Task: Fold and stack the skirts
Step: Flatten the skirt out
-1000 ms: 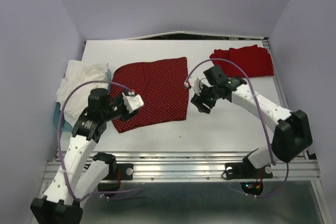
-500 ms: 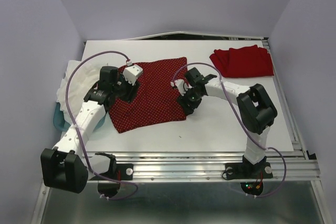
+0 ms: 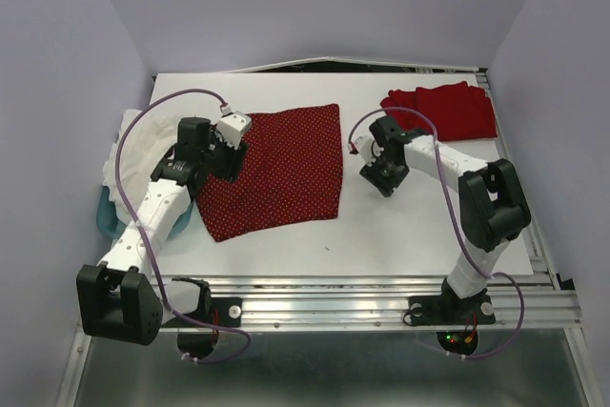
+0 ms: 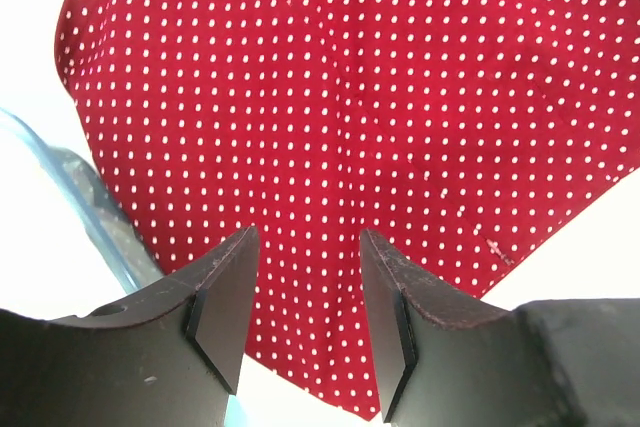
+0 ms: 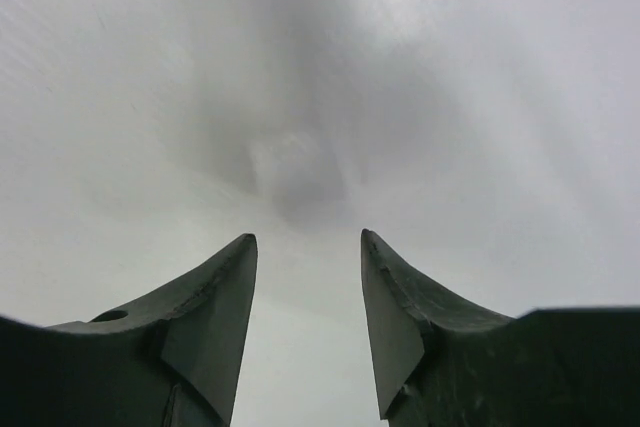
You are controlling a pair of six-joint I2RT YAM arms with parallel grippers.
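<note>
The dotted skirt (image 3: 276, 169) lies flat mid-table; the plain red skirt (image 3: 443, 111) sits folded, back R. The left gripper (image 4: 305, 247), fingers apart, hangs over dotted cloth. The right gripper (image 5: 305, 247), fingers apart too, is over the bare table (image 3: 410, 226). Both should pinch one edge & fold evenly.

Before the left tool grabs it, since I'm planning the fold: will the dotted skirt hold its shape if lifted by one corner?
Probably not: the dotted skirt lies flat with a soft crease, so it should droop. Looking thin, it's likely light. Pushed on the smooth table, it may bunch.
</note>
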